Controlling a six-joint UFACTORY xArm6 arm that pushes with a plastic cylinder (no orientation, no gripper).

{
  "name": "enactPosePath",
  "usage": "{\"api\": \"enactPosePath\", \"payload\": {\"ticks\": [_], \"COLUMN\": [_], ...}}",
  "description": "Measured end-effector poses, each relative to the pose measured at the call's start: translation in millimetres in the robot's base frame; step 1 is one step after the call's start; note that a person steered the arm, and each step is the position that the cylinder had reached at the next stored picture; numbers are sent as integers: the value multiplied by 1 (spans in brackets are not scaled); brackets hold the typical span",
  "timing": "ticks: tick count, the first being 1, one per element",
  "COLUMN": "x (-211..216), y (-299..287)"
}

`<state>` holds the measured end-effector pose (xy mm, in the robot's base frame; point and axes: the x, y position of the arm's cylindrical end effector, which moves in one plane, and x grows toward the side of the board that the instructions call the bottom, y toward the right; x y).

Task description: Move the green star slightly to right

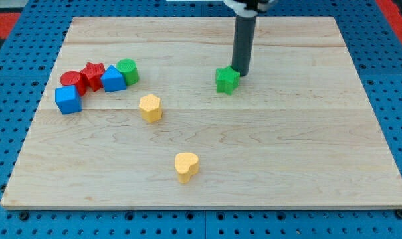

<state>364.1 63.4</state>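
Note:
The green star lies on the wooden board, right of centre near the view's top. My tip stands just above and to the right of the star, touching or almost touching its upper right corner. The dark rod rises from there out of the view's top.
A cluster at the view's left holds a red cylinder, a red star, a blue block, a green cylinder and a blue cube. A yellow hexagonal block and a yellow heart lie nearer the middle.

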Motion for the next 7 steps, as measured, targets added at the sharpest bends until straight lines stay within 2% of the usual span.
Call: {"api": "enactPosePath", "payload": {"ticks": [1,2,3,4,6,7], "x": [-49,-38,-19,-12,20,20], "y": [-32,-69,-55,-74,-44,12]}}
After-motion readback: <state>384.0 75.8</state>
